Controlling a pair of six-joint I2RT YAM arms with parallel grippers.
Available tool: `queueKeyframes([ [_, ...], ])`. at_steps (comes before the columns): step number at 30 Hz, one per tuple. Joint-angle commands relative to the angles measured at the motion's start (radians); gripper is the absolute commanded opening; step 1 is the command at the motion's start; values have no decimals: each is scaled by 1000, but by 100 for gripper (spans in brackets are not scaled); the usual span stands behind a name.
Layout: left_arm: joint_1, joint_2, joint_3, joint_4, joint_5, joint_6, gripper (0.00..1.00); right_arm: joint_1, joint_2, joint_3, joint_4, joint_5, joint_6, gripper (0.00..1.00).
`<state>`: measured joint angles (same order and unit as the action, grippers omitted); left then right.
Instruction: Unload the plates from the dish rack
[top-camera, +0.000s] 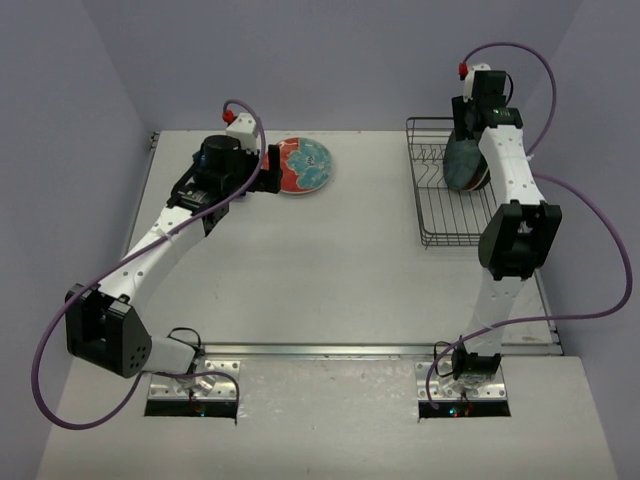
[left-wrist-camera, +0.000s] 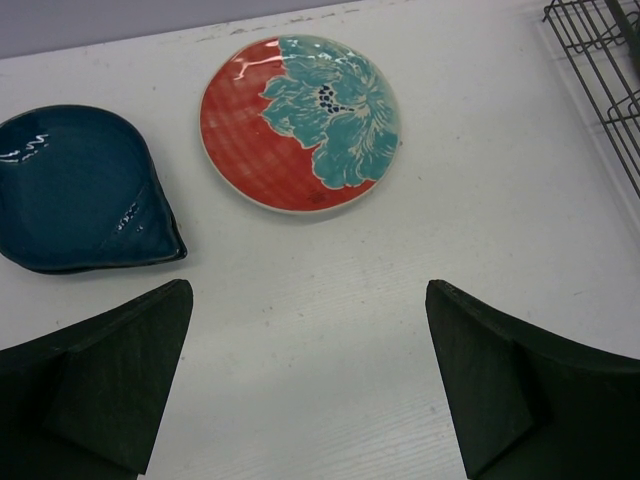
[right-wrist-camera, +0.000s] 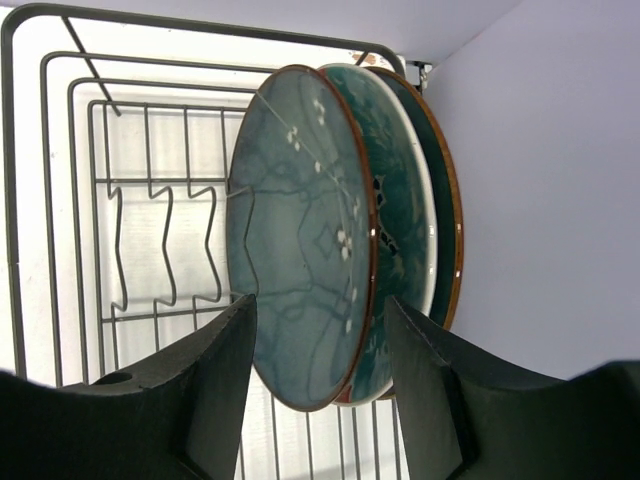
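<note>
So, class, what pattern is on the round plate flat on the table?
The plate is red with a teal flower; clearest in left wrist view.

Your top view hangs above and behind the arm bases, facing down and away, far enough back to take in the whole table (top-camera: 330, 270), with the dish rack (top-camera: 440, 225) far right and the red-orange plate (top-camera: 305, 165) just beside the left gripper. Your left wrist view looks down past the left gripper (left-wrist-camera: 308, 295) from close by, sharing that plate and a rack corner with the top view. Your right wrist view sits very near the standing plates (right-wrist-camera: 300, 230), facing them almost edge-on across the right gripper (right-wrist-camera: 320, 300).
</note>
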<state>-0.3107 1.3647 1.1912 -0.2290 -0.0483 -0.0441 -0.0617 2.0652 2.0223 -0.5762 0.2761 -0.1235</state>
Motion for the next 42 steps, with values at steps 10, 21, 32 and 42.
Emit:
queueKeyframes([
  [10, 5, 11, 37, 39, 2, -7, 100, -29, 14, 52, 22, 6, -8, 55],
  [21, 5, 19, 35, 37, 2, -2, 100, -38, 151, 96, 25, -7, 16, 53],
  [32, 7, 33, 34, 42, 3, -2, 100, -44, 147, 93, 10, -53, 94, 27],
  [42, 7, 81, 87, 7, 11, -26, 100, 4, -29, 36, 68, 28, 48, 0],
])
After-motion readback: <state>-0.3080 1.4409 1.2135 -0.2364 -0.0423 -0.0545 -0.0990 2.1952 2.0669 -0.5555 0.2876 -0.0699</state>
